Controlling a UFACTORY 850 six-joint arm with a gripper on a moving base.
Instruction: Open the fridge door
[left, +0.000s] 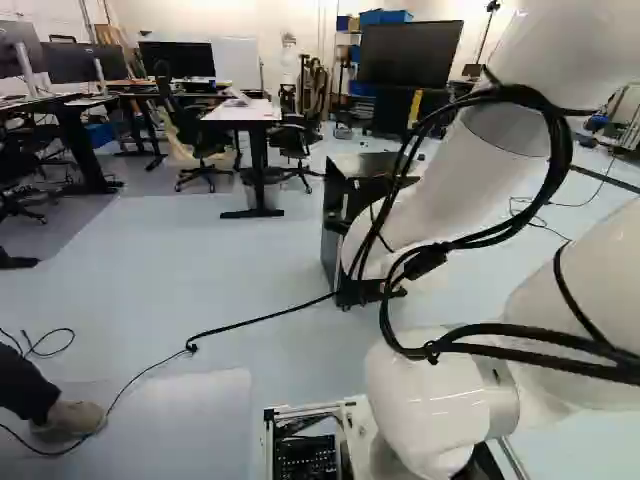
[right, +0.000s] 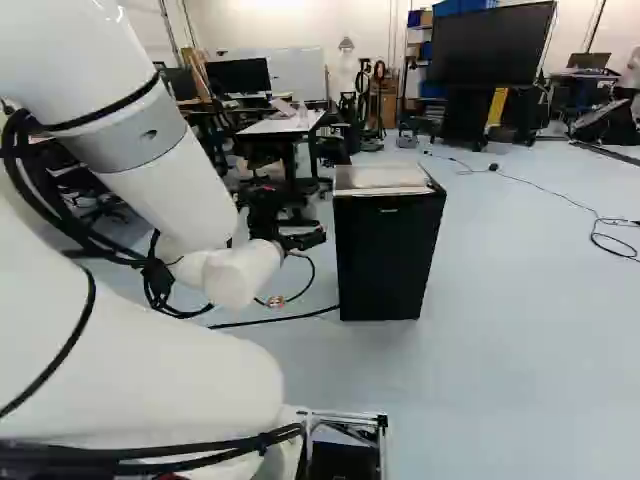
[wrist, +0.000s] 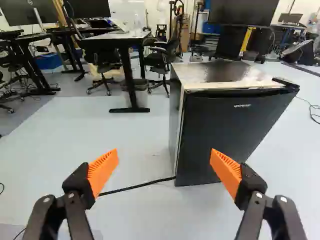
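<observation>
The fridge (wrist: 200, 75) stands at one o'clock from the gripper (wrist: 164, 156), which is spread wide, holding nothing. That door (wrist: 227, 132) looks stiff and slick, so flat pads would likely slide. I'd hook its edge (wrist: 181, 135) opposite the hinge (wrist: 287, 83); expect the seal to cling, then a light swing.

Item: one white robot arm (left: 450, 200), bent, its upper length sloping down and forward from high at the right of the left base view. Fittings: black cables (left: 565, 150), looped along its outside and strapped on. Item: one wrist (right: 240, 275), white, rounded, below the upper length. Item: one black gripper (right: 298, 232), two fingers, spread wide (nothing between them touches either one). Pads (wrist: 103, 172): orange, ribbed, one per finger, angled inward.
</observation>
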